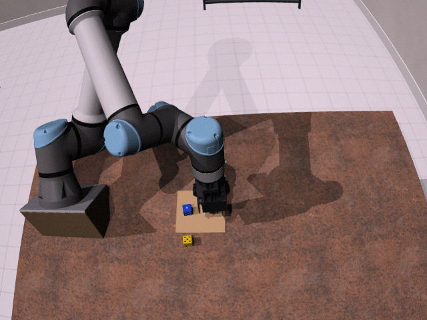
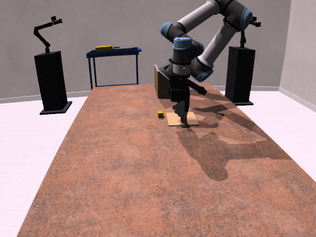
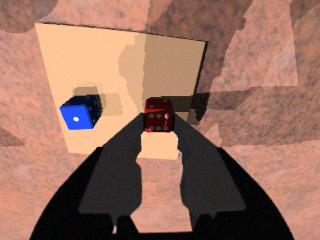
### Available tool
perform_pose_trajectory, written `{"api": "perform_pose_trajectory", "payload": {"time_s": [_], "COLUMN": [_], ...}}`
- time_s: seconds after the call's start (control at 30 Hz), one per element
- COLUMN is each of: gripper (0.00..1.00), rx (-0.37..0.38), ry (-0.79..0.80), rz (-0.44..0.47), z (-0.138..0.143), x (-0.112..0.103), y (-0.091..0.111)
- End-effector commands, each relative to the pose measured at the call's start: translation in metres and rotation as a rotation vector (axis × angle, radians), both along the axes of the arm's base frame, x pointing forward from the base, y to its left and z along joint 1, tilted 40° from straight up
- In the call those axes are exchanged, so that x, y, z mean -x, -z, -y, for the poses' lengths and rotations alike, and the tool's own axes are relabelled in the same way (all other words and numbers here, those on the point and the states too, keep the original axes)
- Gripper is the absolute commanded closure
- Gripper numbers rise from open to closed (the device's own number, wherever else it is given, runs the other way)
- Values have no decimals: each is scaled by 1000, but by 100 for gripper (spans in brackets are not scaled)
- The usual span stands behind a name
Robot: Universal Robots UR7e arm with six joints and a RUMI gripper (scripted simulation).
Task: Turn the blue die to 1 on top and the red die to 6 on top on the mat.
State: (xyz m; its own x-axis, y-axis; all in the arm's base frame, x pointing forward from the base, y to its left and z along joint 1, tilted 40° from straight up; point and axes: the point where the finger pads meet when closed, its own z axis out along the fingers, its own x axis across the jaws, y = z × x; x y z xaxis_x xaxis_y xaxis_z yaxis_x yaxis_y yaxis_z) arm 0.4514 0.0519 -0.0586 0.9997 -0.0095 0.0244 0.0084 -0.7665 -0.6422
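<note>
The blue die sits flat on the tan mat with 1 on top. The yellow die lies flat on the table just off the mat, 5 on top. My gripper is shut on the red die, low over the right part of the mat in the top view. In the wrist view, six pips show on its upward face and fewer pips on a side face. Whether it touches the mat cannot be told; the fingers hide its sides.
The blue die stands to the left of the fingers in the wrist view, with a gap between. The arm's base block stands at the table's left end in the top view. The arm's shadow falls across part of the mat.
</note>
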Motion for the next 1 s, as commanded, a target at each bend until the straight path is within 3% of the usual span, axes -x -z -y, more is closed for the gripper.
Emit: {"api": "perform_pose_trajectory", "payload": {"time_s": [0.0,0.93,0.97], "gripper": [94,94,90], "rx": [-1,-1,-1], "ry": [3,3,3], "rz": [-2,-2,-2], "z": [0,0,0], "x": [0,0,0], "y": [1,1,1]}}
